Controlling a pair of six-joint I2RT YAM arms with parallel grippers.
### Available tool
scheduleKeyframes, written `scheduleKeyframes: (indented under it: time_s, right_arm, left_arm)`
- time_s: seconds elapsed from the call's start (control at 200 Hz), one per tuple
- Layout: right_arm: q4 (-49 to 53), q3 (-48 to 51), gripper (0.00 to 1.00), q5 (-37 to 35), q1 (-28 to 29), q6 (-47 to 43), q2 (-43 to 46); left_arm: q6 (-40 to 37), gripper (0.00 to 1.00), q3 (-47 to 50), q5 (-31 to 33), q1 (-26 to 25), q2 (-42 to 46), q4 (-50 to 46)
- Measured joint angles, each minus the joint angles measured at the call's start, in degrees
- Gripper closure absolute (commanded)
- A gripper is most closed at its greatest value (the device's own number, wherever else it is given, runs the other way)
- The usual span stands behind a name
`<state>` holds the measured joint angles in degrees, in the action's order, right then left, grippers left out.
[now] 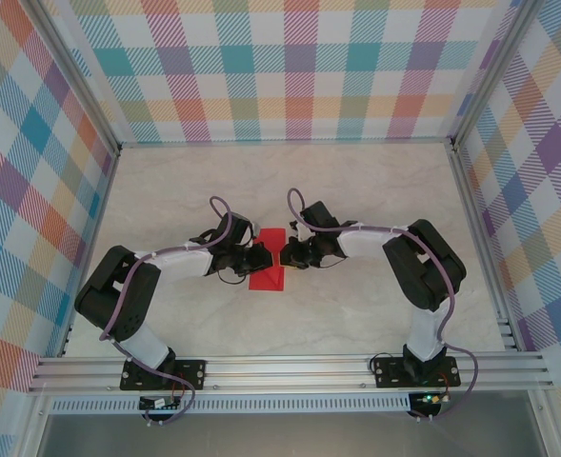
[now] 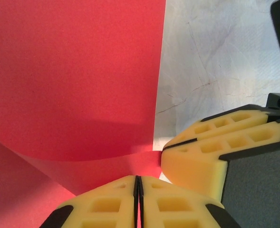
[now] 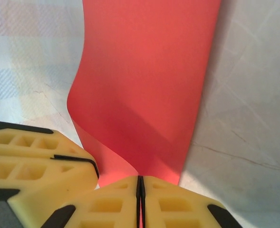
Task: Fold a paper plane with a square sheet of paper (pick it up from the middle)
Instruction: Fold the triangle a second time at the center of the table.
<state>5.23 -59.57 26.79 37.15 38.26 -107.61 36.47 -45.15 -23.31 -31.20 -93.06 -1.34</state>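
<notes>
The square sheet of paper [image 1: 267,277] is bright red and lies at the middle of the table, bent up into a curl between both grippers. My left gripper [image 1: 260,257] pinches its left side. In the left wrist view the sheet [image 2: 73,71] curves up from my shut left gripper [image 2: 139,178], with a red sliver between the pads. The right gripper's yellow fingers [image 2: 201,161] sit close beside it. My right gripper [image 1: 286,255] meets the sheet from the right. In the right wrist view it [image 3: 140,178] is shut on the sheet [image 3: 149,71], next to the left fingers [image 3: 35,161]. The paper plane is not made yet.
The marble-patterned table [image 1: 356,190] is walled by plaid panels [image 1: 290,67] at the back and on both sides. An aluminium rail [image 1: 290,367] carrying both arm bases runs along the near edge. Both arms are bent inward towards the centre.
</notes>
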Motion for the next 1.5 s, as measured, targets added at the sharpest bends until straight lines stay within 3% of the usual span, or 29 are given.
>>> scheduleKeyframes:
  time_s: [0.33, 1.5]
  right_arm:
    - [1.16, -1.88, 0.91, -3.37, -0.02, -1.27, -0.72]
    - [2.8, -2.54, 0.9, -6.43, 0.0, -1.9, -2.6]
  left_arm:
    - [0.02, 0.81, 0.0, -0.92, 0.0, 0.0, 0.04]
    - [0.11, 0.84, 0.0, -2.78, 0.22, -3.17, 1.51]
